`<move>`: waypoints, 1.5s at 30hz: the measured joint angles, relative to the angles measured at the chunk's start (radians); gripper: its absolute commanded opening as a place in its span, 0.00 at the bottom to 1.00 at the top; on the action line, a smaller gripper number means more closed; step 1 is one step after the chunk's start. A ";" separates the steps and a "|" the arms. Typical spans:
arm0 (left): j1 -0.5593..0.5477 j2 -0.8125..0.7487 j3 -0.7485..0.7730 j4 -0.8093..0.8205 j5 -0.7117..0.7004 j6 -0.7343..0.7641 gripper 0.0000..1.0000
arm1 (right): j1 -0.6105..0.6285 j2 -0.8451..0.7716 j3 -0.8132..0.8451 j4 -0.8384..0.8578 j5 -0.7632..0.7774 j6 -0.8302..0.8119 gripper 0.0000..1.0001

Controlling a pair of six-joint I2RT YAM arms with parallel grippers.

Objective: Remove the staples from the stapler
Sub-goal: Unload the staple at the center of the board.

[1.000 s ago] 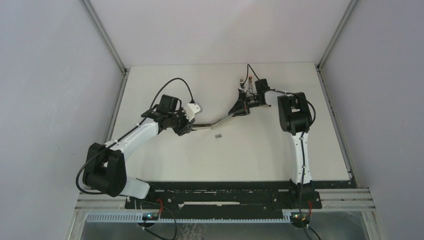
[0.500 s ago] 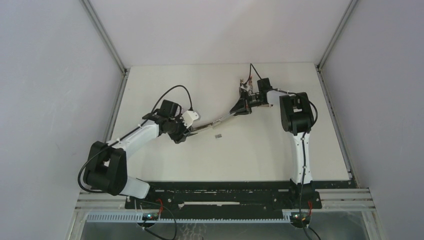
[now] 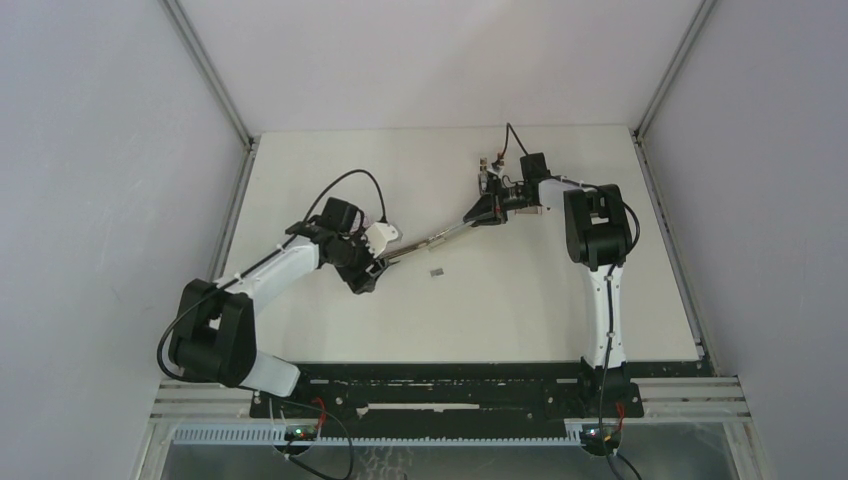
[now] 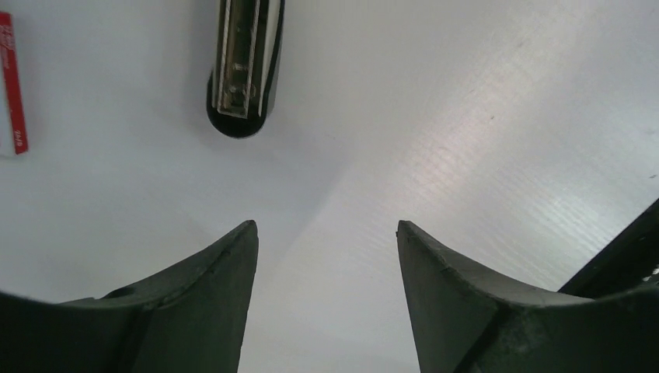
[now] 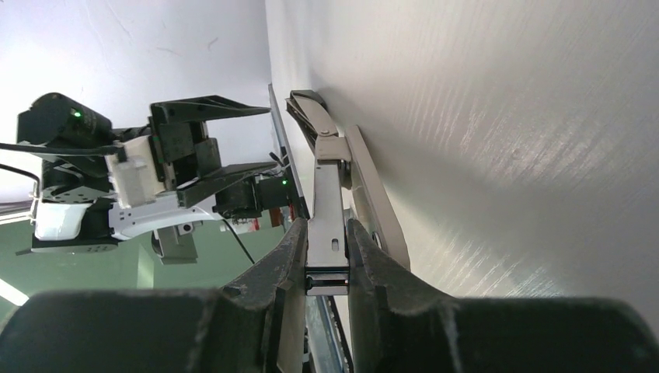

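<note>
- The staples [image 3: 436, 272] (one short grey strip) lie loose on the table [image 3: 520, 300], just on the near side of the stapler [image 3: 440, 236], touching neither arm.
- Left gripper [image 4: 326, 233] — jaws apart, nothing between them, just short of the stapler's rounded black end; a red-and-white box [image 4: 12, 85] lies off to one side.
- Right gripper [image 5: 326, 230], farther back — clamped on the unfolded stapler's metal arm.
</note>
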 measured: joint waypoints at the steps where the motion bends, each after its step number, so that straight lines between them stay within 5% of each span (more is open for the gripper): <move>1: 0.000 0.000 0.012 -0.007 0.012 -0.004 0.72 | 0.001 -0.001 0.000 0.002 0.000 0.000 0.03; 24: 0.035 0.280 0.475 -0.090 0.389 -0.126 0.75 | 0.019 -0.167 -0.113 0.300 -0.080 0.107 0.02; 45: 0.039 0.592 0.814 -0.397 0.682 -0.035 0.72 | 0.084 -0.222 -0.120 0.279 -0.140 0.039 0.01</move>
